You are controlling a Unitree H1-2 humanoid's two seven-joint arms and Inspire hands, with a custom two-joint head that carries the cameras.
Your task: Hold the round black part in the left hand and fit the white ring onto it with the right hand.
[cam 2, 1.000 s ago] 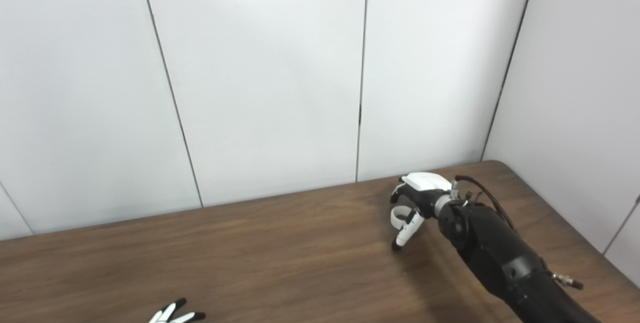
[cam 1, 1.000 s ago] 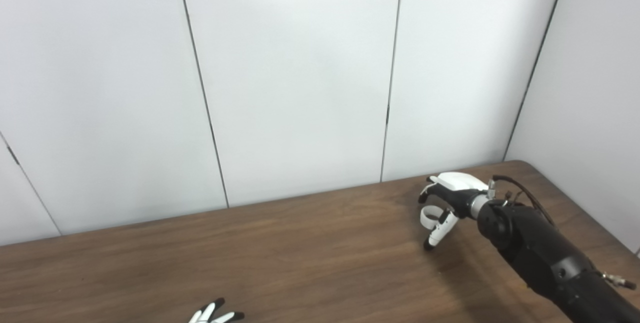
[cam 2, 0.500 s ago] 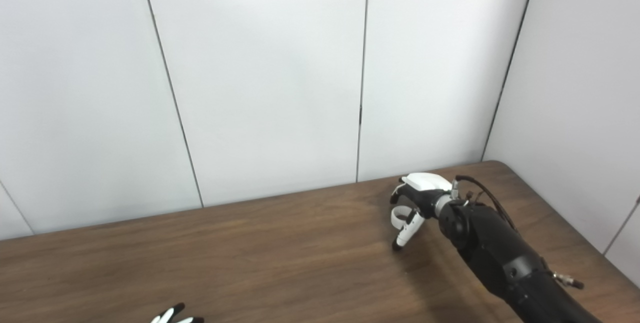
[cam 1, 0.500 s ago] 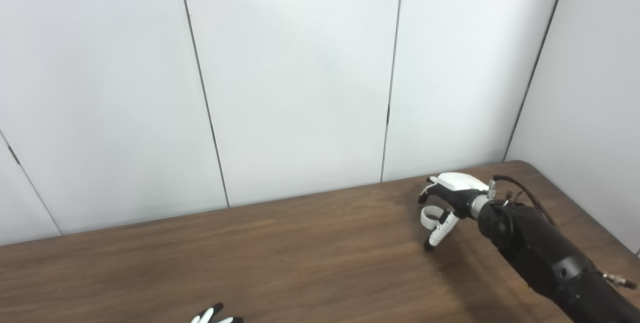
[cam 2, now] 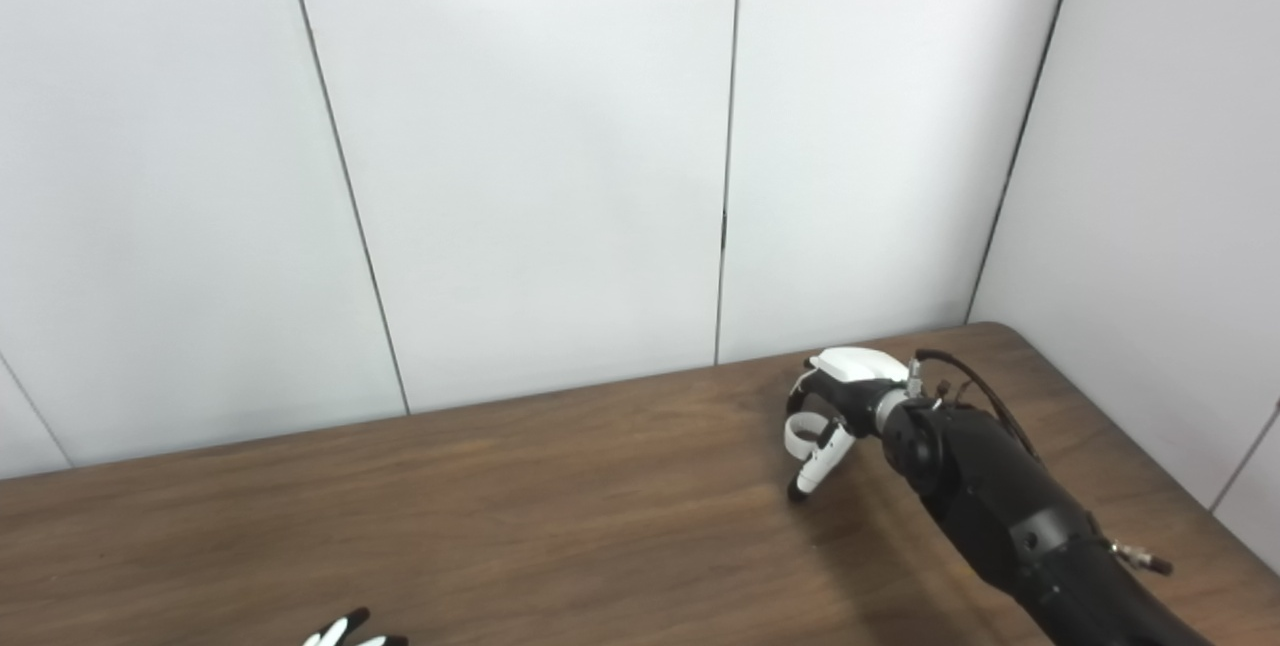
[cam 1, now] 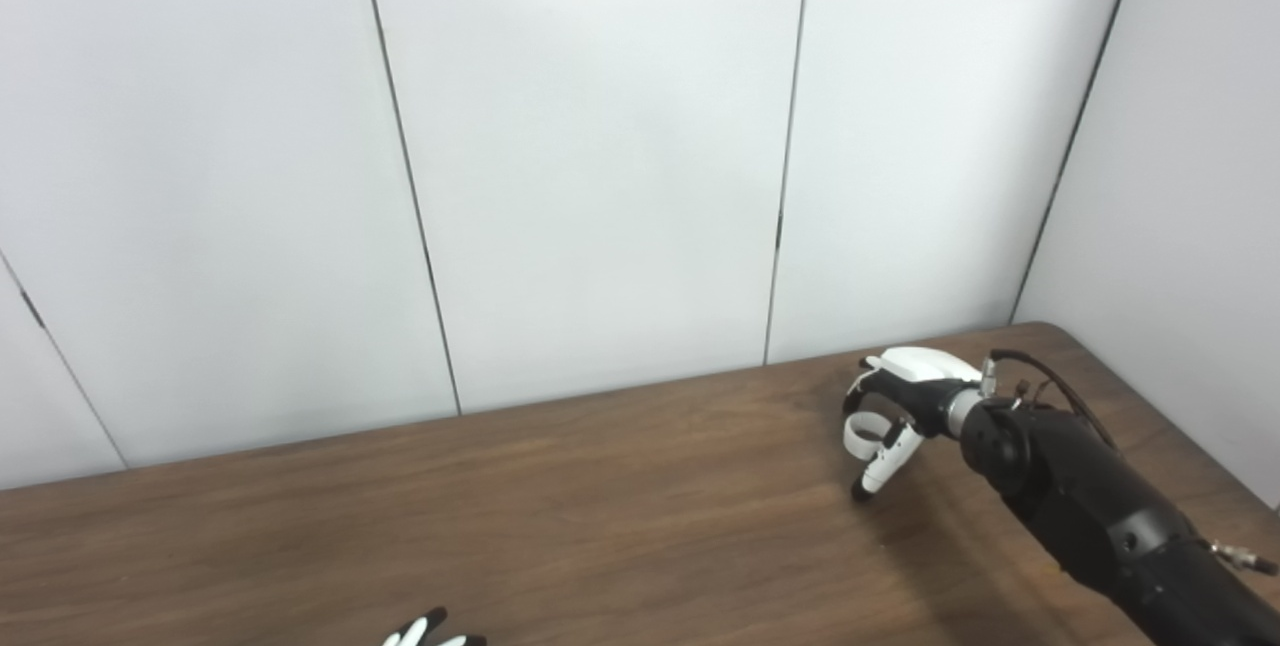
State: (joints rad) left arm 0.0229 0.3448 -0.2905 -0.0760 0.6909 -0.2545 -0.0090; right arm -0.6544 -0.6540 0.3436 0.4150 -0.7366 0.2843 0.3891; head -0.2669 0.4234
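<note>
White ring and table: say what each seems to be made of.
White ring, on the table by the right hand: probably plastic, given its even matte white band with no metallic glint; too small to be sure. Table: brown wood-grain surface with long streaks and a faint sheen, so wood or a wood-look laminate; the pictures cannot settle which.

We count one white ring (cam 1: 861,432), resting on one brown table between the fingers and thumb of one right hand (cam 1: 893,404). We see one left hand (cam 1: 430,634) (only its fingertips clear the bottom edge). One black right arm (cam 1: 1090,516) reaches in, and five pale wall panels (cam 1: 590,156) stand behind.
</note>
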